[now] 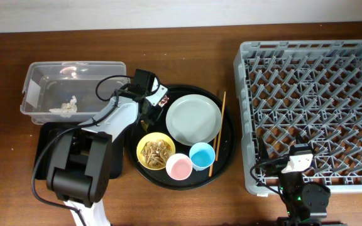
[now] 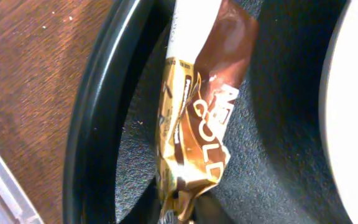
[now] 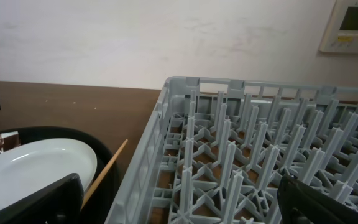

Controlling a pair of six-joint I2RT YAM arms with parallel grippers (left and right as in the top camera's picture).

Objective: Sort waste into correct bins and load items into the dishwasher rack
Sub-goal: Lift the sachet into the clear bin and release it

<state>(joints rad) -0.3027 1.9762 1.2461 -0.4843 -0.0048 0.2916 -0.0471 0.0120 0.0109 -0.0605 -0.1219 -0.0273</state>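
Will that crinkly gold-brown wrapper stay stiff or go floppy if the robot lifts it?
Probably floppy: the gold-brown crinkled wrapper looks thin and creased. It is likely very light, and its shiny film may slip.

The left gripper (image 1: 153,102) sits low over the upper-left edge of the round black tray (image 2: 91,124), jaws pinched on the gold-brown wrapper (image 2: 194,124). On one side of its fingers the tray's raised rim blocks a low sideways pass. Beyond the rim is bare wooden table (image 2: 30,74), then the clear tub (image 1: 74,91). On the other side the pale green plate (image 1: 194,119) lies near, with only a narrow strip of tray floor between. The right gripper (image 3: 179,186) has its jaws wide apart. Ahead and to their right, the pegs of the grey rack (image 3: 260,155) rise closely spaced. Beyond the left finger (image 3: 42,199) lie a chopstick (image 3: 107,171) and the plate.
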